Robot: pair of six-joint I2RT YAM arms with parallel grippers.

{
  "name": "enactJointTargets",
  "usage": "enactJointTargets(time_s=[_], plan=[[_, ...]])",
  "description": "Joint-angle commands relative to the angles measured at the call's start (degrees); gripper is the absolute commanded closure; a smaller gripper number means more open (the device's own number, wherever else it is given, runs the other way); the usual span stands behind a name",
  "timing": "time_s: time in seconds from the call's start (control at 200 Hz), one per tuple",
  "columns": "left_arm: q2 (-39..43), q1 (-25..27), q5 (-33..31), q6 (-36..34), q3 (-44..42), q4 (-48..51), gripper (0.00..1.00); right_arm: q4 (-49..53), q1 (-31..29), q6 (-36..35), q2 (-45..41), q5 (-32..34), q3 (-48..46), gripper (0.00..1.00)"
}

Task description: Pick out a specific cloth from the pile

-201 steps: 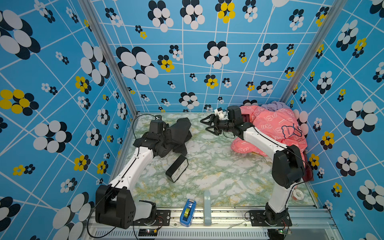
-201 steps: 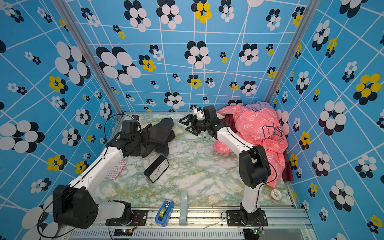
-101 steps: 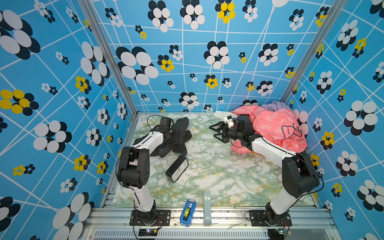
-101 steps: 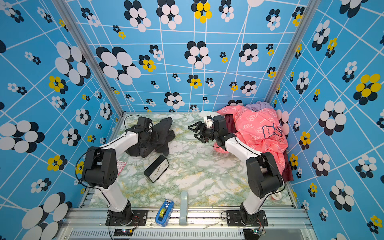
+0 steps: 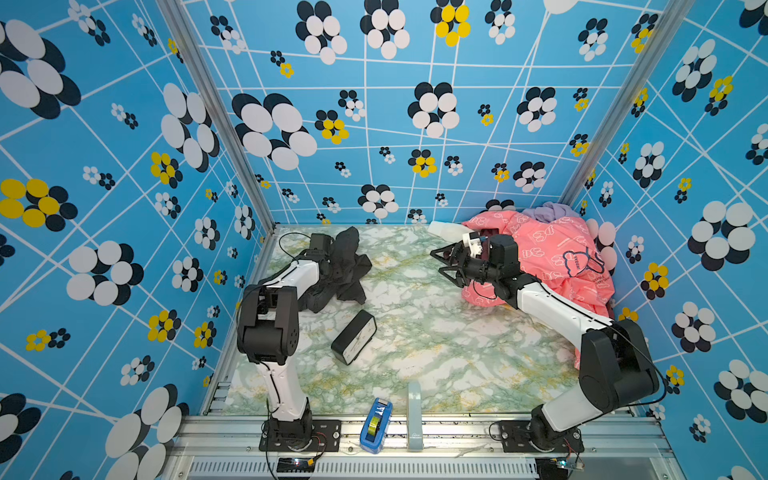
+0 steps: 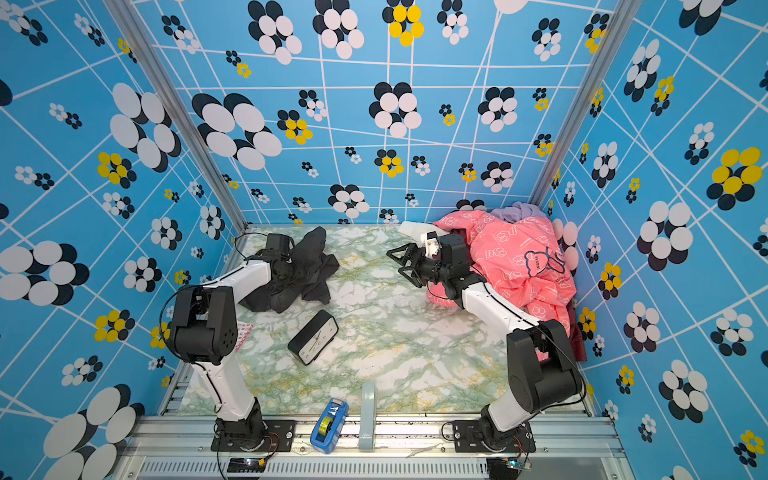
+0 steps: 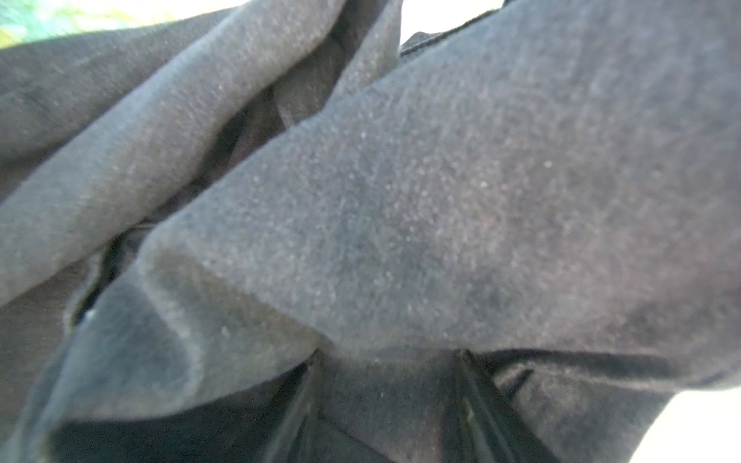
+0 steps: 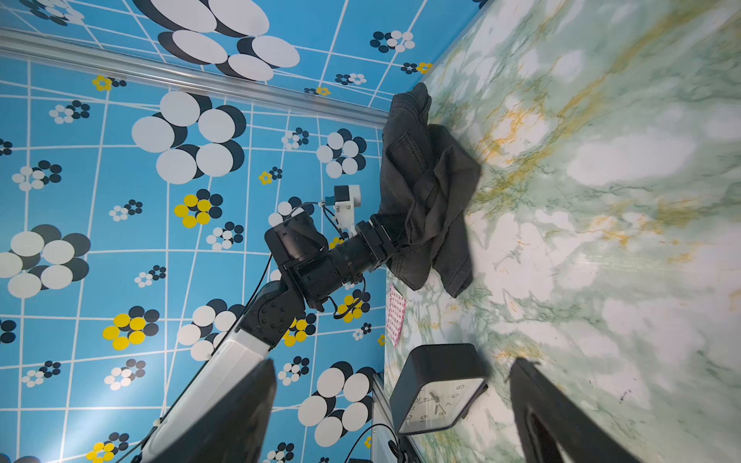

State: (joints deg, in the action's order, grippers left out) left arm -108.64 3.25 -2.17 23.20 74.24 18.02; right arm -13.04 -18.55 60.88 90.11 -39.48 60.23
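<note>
Charcoal-black soft cloth (image 5: pixel 349 266) crumpled at about ten o'clock on the green-veined marble desk (image 5: pixel 436 345), well apart from the pile of mixed clothes (image 5: pixel 552 249), mostly a big pink printed jacket, heaped in the two o'clock corner. Bare marble between the two, so apparently separated already.

Left pincer (image 7: pixel 389 356) buried in the black folds. Dark fingers (image 7: pixel 477 397) just visible in the left wrist view, fabric bunched between and over them. Impossible to tell whether clamped on the cloth or slack.

Changed over the last second: left arm folded up from a low, outstretched reach into a tight upright elbow near eight o'clock, its tip kept at the cloth, the cloth itself hardly shifted. Right pincer (image 5: pixel 436 261) drawn back a little toward the pile, spread wide, gripping nothing, aimed toward nine o'clock above bare desk.

Black square alarm clock (image 5: pixel 353 336) just toward six o'clock from the cloth, clear of both arms.

Probably not the closing stage: backing off, perhaps letting go, but dark red cloth still to pull free from the pile.
</note>
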Motion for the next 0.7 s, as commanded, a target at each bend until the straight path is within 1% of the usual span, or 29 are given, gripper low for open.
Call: enactJointTargets(time_s=[0.0,0.14,0.205,0.255,0.27,0.32,0.395,0.475,0.535,0.6,0.65,0.695], plan=[[2.24,0.05,-1.07,0.54,-1.76,-2.05,0.39,-0.06,0.31,-0.89,-2.88,0.64,-0.61,0.06],[10.68,2.39,-1.49,-1.5,-3.59,-4.09,0.22,2.98,0.29,-3.57,-4.9,1.46,-0.28,0.02],[15.64,3.86,-2.02,-2.82,-4.52,-5.09,0.11,5.31,0.35,-5.6,-6.16,1.67,0.16,0.01],[20.32,4.99,-2.46,-3.87,-5.64,-6.12,0.05,8.08,0.59,-8.03,-7.47,1.96,0.79,0.01],[21.74,5.25,-2.63,-4.13,-6.0,-6.35,0.0,9.21,0.69,-8.9,-7.95,2.2,1.01,0.01],[26.56,6.17,-3.58,-4.88,-6.99,-5.79,0.01,13.79,1.13,-12.55,-9.92,3.39,2.1,0.01],[34.11,7.52,-5.97,-6.87,-8.51,-4.05,0.01,23.86,2.27,-19.21,-13.13,7.2,4.54,0.01],[41.92,8.0,-7.57,-8.89,-12.48,-3.61,0.01,33.01,3.94,-26.84,-16.71,12.9,6.38,0.01],[47.3,8.01,-7.58,-10.53,-16.67,-4.01,0.01,37.81,5.6,-31.61,-19.28,18.87,6.23,0.01],[51.51,7.85,-6.13,-12.78,-21.83,-5.95,0.01,39.49,7.51,-36.15,-21.89,24.64,4.26,0.01],[53.55,7.88,-4.99,-14.36,-24.99,-6.55,0.01,38.65,8.93,-38.36,-23.73,29.52,1.4,0.01],[54.65,7.92,-5.34,-15.18,-27.42,-6.43,0.01,36.55,10.38,-40.03,-25.13,33.13,-1.61,0.01]])
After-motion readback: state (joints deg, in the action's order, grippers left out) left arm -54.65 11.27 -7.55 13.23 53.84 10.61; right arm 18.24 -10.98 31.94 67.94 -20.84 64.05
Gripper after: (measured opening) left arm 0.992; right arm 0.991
